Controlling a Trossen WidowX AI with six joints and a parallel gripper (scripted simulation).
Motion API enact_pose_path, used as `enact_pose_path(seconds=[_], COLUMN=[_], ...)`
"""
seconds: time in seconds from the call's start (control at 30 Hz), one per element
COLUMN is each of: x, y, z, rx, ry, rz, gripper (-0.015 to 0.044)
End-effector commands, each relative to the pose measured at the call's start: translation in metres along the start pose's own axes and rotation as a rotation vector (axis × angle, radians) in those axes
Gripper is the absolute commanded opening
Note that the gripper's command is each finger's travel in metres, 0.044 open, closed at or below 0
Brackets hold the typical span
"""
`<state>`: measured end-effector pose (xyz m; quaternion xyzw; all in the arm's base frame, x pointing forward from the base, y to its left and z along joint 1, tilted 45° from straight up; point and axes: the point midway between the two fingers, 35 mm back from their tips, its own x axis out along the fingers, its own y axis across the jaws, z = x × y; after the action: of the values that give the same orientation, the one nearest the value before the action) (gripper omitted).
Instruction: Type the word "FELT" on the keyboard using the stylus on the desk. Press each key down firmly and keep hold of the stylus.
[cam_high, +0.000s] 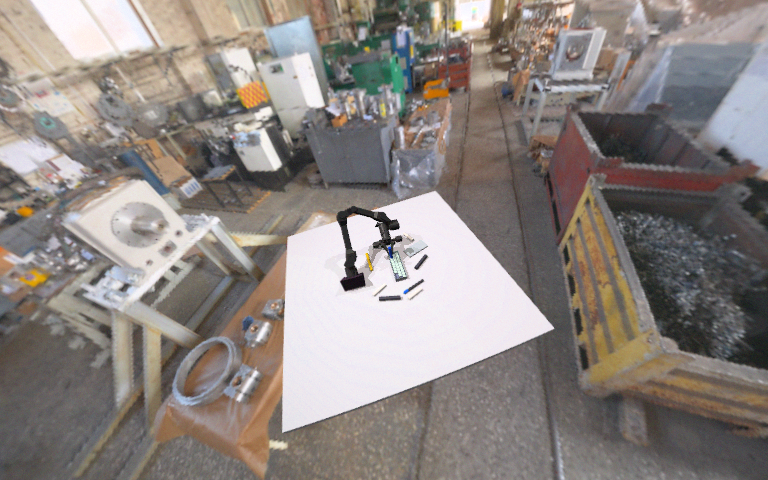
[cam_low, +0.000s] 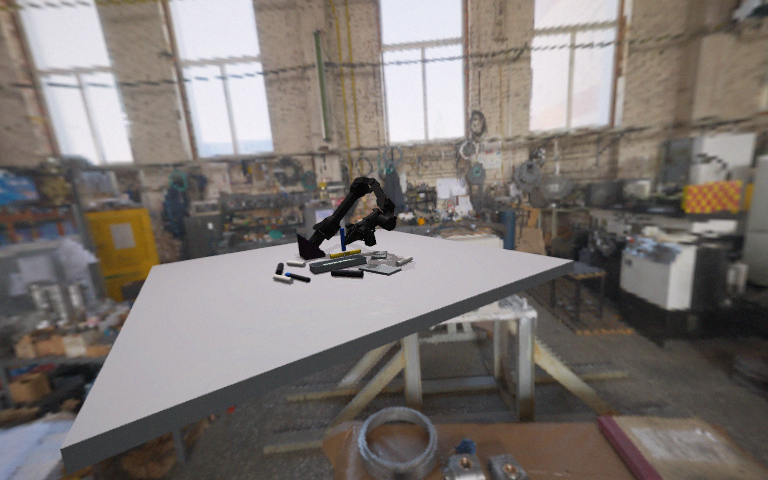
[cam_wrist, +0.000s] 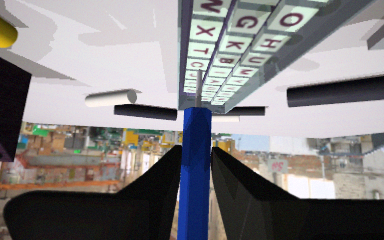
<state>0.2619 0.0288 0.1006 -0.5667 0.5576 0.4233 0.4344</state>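
Note:
My gripper is shut on the blue stylus, with a finger on either side of it. The stylus is upright in the exterior view, with its thin grey tip pointing away from the fingers. The keyboard lies on the desk with pale keys and dark letters. In the wrist view the tip overlaps the keys beside C and B. T, X, G, K, H and O show nearer the camera. Whether the tip touches a key I cannot tell.
A yellow marker lies on the arm's base side of the keyboard. A black cylinder and a grey plate lie on its other side. Several pens lie beyond its far end.

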Motion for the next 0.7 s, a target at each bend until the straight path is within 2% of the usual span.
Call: enact_pose_path(seconds=[0.0, 0.67], x=[0.0010, 0.0045], y=[-0.0002, -0.0002], z=[0.0020, 0.0082], rx=[0.004, 0.004], ry=[-0.002, -0.002], rz=[0.000, 0.000], gripper=[0.0081, 0.0081])
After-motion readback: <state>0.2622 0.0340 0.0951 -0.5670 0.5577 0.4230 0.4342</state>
